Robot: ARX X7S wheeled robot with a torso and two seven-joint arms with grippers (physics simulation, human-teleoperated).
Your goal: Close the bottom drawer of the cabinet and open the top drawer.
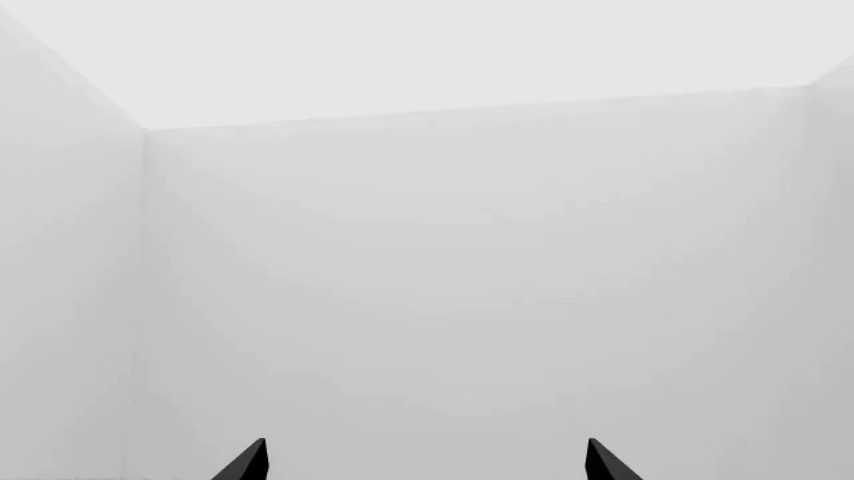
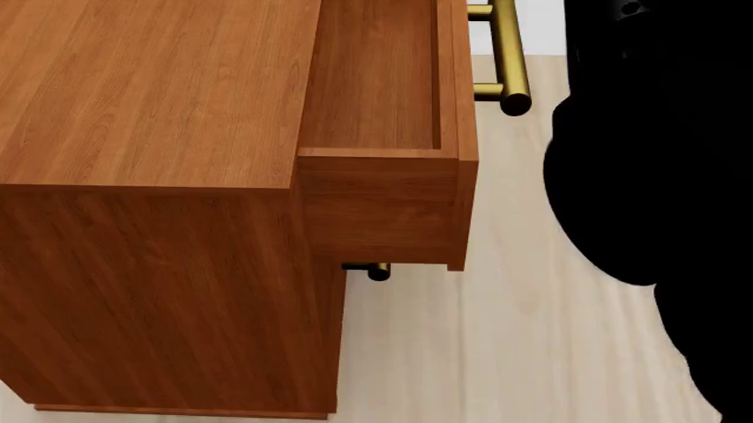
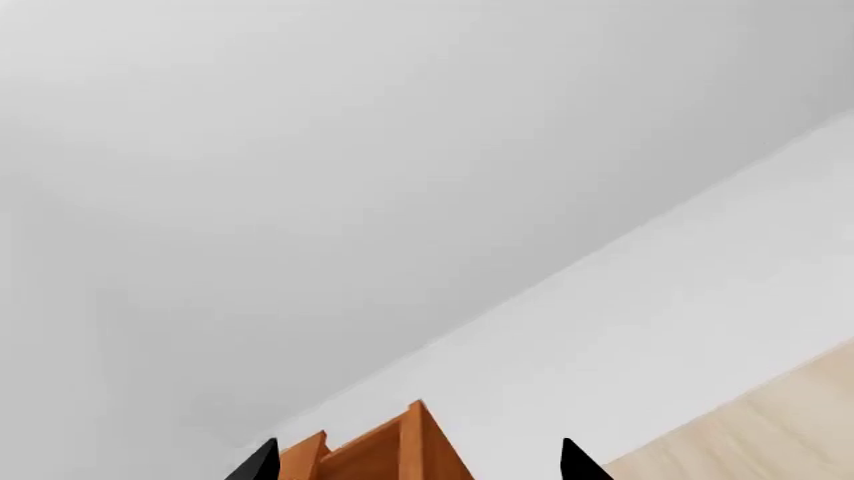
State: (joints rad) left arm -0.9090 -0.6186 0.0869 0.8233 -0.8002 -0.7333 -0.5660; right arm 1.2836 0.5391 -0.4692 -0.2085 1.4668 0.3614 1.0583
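Black and shapeless, a part of the robot's body (image 2: 641, 176) fills the head view nearest the camera, beside the cabinet (image 2: 153, 220). That cabinet is the landmark: reddish-brown wood grain, standing on a pale plank floor (image 2: 506, 344). Its top drawer (image 2: 383, 159) is pulled well out from the front, the empty wooden box open to the camera, with the brass bar handle (image 2: 509, 53) on the face away from the cabinet. Below it only the tip of another brass handle (image 2: 374, 271) peeks out, close against the cabinet front; which lower drawer it belongs to I cannot tell, and the bottom drawer itself is hidden under the open one.

Neither gripper is near the cabinet in the head view. The left gripper (image 1: 427, 462) faces bare white walls, its two dark fingertips set wide apart with nothing between them. The right gripper (image 3: 411, 462) is likewise spread and empty, looking past a corner of orange-brown wood (image 3: 387, 450) toward wall and floor.

By my judgement the drawers are stiff, fairly heavy boxes that slide straight on their runners; they will not flex. The bar handle is smooth metal and probably slippery, so the best hold is across its middle, pulling or pushing square to the front.
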